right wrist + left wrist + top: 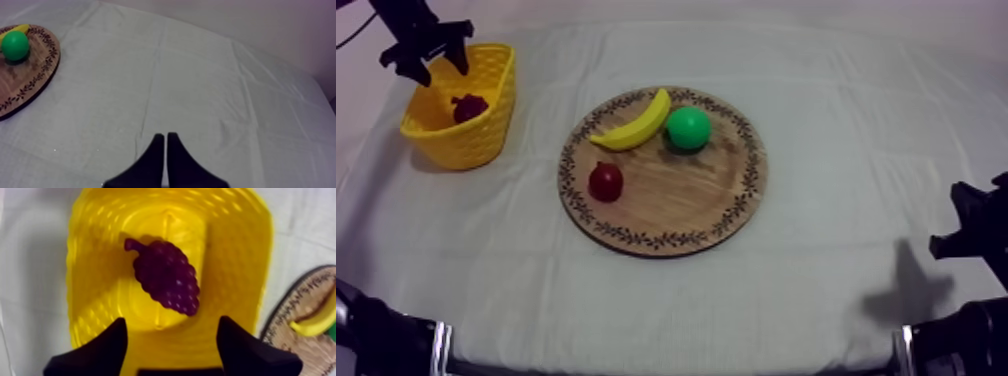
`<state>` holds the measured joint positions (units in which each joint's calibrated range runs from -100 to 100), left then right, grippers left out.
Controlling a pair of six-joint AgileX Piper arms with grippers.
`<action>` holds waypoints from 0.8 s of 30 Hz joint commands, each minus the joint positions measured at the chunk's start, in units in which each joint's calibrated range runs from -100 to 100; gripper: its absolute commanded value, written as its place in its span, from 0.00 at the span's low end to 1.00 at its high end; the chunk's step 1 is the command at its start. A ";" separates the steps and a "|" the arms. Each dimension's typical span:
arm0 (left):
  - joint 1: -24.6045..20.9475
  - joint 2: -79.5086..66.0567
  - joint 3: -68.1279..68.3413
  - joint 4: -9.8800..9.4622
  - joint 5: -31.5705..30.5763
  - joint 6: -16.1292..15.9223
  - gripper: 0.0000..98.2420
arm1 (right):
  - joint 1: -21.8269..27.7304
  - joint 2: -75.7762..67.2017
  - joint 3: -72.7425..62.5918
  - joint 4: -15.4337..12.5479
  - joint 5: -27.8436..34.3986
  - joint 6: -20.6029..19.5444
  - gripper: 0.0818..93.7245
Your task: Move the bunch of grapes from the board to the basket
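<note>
Nearest us, our right hand (165,135) sits pinched narrow over the cloth-covered desk (836,290). Mid-desk, the round wooden board (676,200) carries a yellow banana (636,125), a green round fruit (688,128) and a small red fruit (605,181). Far left, our left hand (172,319) hangs wide above the yellow woven basket (486,135), and the purple bunch of grapes (166,277) lies inside.

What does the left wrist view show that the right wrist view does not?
Left wrist view: the yellow basket with the bunch of grapes lying inside it, under the open left claw. Right wrist view: the shut right claw. Both: the wooden board with its patterned rim, the banana on it, and the cloth.
</note>
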<state>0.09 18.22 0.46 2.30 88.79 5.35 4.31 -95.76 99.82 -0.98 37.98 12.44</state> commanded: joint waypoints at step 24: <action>1.44 -51.25 42.73 -0.32 -19.66 3.15 0.02 | -0.02 0.00 -0.04 0.03 0.00 -0.01 0.00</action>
<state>1.38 -28.02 38.45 2.15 70.24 7.81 4.31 -95.76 99.82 -0.98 37.98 12.44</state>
